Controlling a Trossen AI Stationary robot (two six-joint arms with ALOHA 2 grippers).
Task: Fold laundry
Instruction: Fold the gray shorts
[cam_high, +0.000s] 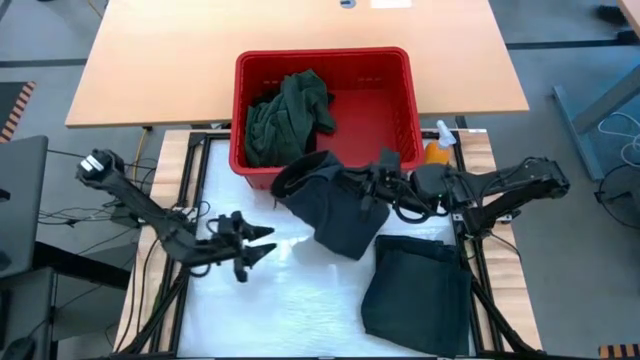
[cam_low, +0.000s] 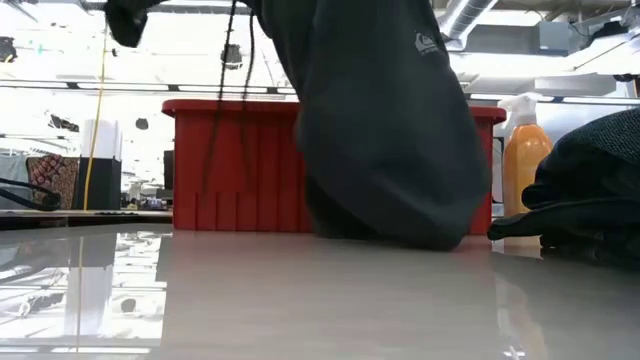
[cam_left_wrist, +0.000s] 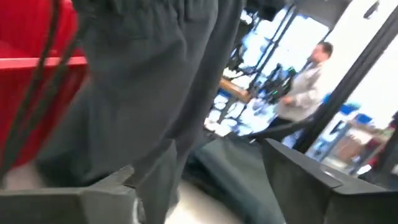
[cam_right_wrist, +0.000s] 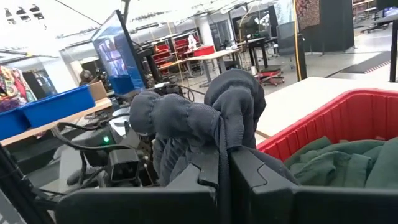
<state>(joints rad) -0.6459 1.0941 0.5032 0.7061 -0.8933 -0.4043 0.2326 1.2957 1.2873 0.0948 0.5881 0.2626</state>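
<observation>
Shorts (cam_high: 330, 205), dark, hoisted at frame centre before the red basket (cam_high: 400, 75), pinched by right tool (cam_high: 372, 188) for spreading onto the table (cam_high: 260, 300). Left tool (cam_high: 262, 243), lower left, spread wide, empty, just beside the hanging hem. Green shirt (cam_high: 285, 115) bundled inside basket; another garment (cam_high: 415, 285) lower right.
</observation>
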